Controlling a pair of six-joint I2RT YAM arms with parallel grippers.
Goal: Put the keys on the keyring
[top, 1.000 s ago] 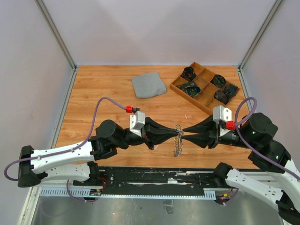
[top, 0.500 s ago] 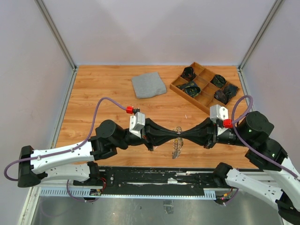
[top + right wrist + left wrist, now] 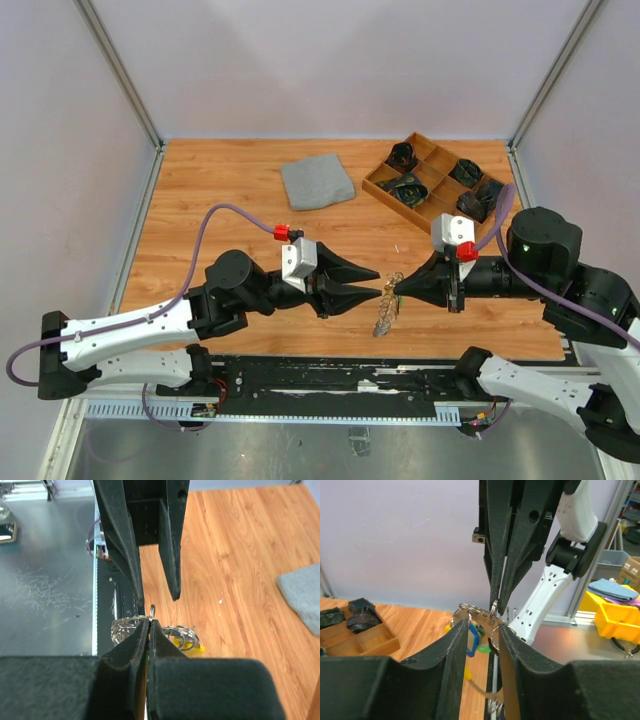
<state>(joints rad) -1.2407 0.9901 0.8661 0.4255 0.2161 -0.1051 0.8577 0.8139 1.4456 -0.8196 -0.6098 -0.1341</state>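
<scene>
The keyring [image 3: 387,300], a thin silvery chain of loops, hangs above the wooden table between the two grippers. My right gripper [image 3: 398,292] is shut on its top loop. In the right wrist view the right gripper [image 3: 150,622] pinches a small ring of the keyring [image 3: 152,611], with a yellow key [image 3: 194,648] hanging below. My left gripper [image 3: 373,285] stands open just left of the ring, not holding it. In the left wrist view the left gripper [image 3: 483,628] frames the keyring [image 3: 472,612], a blue key [image 3: 473,640] and a green key [image 3: 483,650].
A folded grey cloth [image 3: 317,182] lies at the back middle of the table. A wooden compartment tray [image 3: 405,210] with dark items stands at the back right. The table's near edge and black rail [image 3: 330,372] lie just below the hanging ring.
The right gripper closed on the keyring. The left gripper, shut on the ring before, opened.
</scene>
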